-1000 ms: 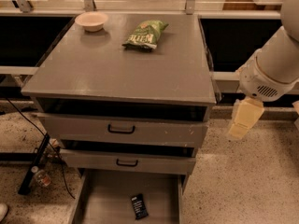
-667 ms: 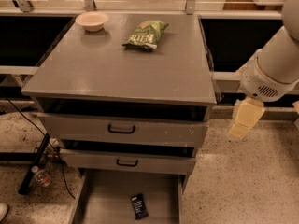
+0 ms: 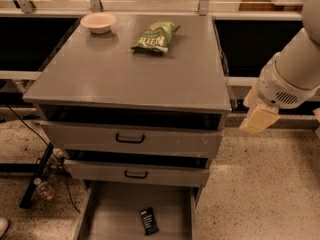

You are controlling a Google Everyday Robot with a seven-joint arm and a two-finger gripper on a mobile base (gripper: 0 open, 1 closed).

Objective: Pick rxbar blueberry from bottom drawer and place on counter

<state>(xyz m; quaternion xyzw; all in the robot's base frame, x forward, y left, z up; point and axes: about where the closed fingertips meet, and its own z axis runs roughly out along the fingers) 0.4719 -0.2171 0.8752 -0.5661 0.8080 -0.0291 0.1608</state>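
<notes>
The rxbar blueberry (image 3: 148, 220), a small dark bar with pale lettering, lies flat on the floor of the pulled-out bottom drawer (image 3: 112, 215), near its right half. Above the drawers spreads the grey counter (image 3: 125, 74). My gripper (image 3: 259, 118) hangs off the cabinet's right side at the height of the top drawer, on the end of the white arm (image 3: 295, 66). It is well above and to the right of the bar and holds nothing that I can see.
A green chip bag (image 3: 156, 36) and a pale bowl (image 3: 98, 22) sit at the back of the counter. Two upper drawers with black handles (image 3: 130, 139) stand slightly ajar. Cables and a bottle (image 3: 44, 189) lie on the floor at left. Speckled floor lies to the right.
The gripper has partly closed beside the cabinet. The bar, drawers and counter items have not moved.
</notes>
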